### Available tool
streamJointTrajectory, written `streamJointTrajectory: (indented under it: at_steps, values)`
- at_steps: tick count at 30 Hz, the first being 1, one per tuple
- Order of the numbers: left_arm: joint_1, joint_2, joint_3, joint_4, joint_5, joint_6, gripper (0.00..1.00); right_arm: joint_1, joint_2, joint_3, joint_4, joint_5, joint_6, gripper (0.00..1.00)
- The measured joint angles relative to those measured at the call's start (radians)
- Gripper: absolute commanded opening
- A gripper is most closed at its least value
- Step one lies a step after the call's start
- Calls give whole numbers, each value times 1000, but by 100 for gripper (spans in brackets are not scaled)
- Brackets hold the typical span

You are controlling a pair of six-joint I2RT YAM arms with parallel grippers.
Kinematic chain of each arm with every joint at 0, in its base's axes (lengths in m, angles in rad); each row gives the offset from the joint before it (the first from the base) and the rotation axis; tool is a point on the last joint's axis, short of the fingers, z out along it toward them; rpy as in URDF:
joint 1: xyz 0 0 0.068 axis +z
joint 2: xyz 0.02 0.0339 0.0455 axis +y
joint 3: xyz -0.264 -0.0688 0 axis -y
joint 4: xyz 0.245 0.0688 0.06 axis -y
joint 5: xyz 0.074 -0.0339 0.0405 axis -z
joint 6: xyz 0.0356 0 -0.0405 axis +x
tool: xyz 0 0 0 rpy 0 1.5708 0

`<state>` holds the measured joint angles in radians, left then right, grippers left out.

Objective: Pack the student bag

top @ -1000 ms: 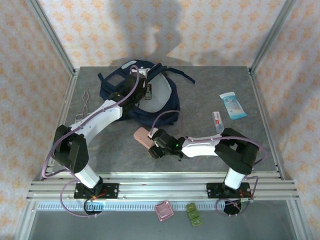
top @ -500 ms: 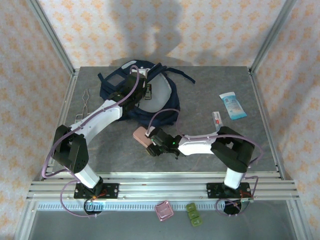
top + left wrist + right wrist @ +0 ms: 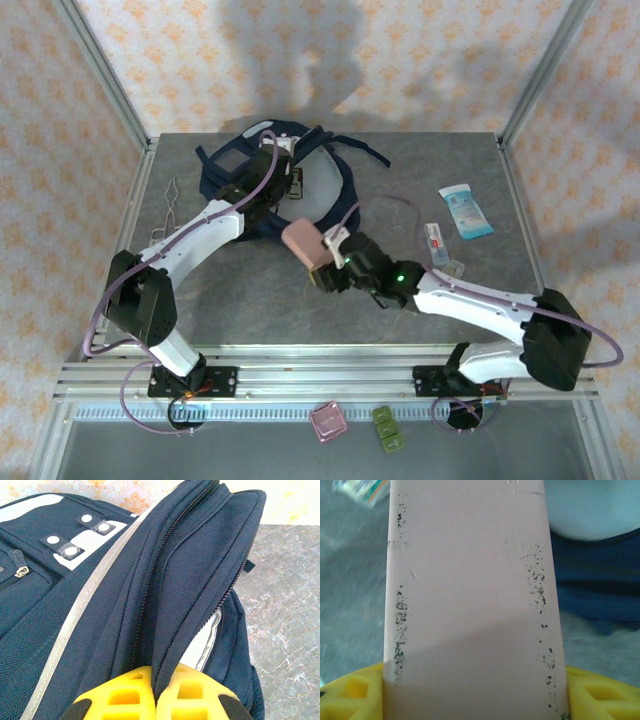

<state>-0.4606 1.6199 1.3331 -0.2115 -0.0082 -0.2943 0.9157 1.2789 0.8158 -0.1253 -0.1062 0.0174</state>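
Up at the far left of the grey marbled desk (image 3: pixel 420 165) lies the student bag (image 3: pixel 212 184), a navy backpack with its zipper parted and pale lining showing on its right side. The left pincer (image 3: pixel 156 686) is clenched on a fold of the bag's navy fabric beside the open zipper; its yellow fingertips (image 3: pixel 125 692) press together with the cloth between them. The right pincer (image 3: pixel 322 264) grasps a pink flat box (image 3: pixel 303 240) by its near end and holds it just off the bag's near right edge. From the right wrist, the box's speckled face (image 3: pixel 470 580) stands between the yellow pads (image 3: pixel 600 695). A blue-and-white packet (image 3: pixel 465 210) and a small tube (image 3: pixel 436 243) lie to the right, well apart from the bag.
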Motion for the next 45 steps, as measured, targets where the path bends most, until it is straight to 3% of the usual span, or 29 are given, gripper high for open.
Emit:
streamJointTrajectory:
  at_steps: [4, 9, 16, 19, 21, 23, 27, 32, 34, 38, 39, 41, 45]
  values:
    - [10, -20, 0, -2, -6, 0, 0, -118, 74, 60, 0, -10, -5, 37]
    - [12, -56, 0, -16, -22, 0, 0, -227, 359, 286, 14, -48, -39, 37]
    - [11, -78, 1, -27, -23, 4, 0, -291, 739, 674, -19, -100, -92, 39]
    - [12, -80, 2, -28, -26, 8, 0, -302, 868, 840, -84, -107, -112, 51]
    - [12, -84, 2, -28, -26, 7, 0, -304, 943, 940, -113, -98, -121, 66]
    - [12, -84, 2, -31, -26, 7, 0, -304, 980, 993, -126, -83, -124, 72]
    - [11, -85, 1, -31, -25, 6, 0, -304, 950, 944, -100, -69, -111, 80]
    - [11, -90, -18, -29, -13, 3, 0, -304, 714, 649, -28, -79, -39, 85]
    - [11, -90, -26, -21, -3, 0, 0, -304, 617, 557, 15, -99, 12, 82]
    - [11, -90, -35, -5, 5, -13, 0, -309, 519, 446, 142, -161, 164, 54]
    - [11, -90, -35, -3, 5, -16, 0, -312, 521, 430, 182, -183, 212, 51]
    - [11, -90, -35, -2, 6, -23, 0, -322, 543, 403, 245, -219, 301, 50]
    - [11, -90, -35, -2, 9, -23, 0, -348, 612, 352, 363, -279, 469, 63]
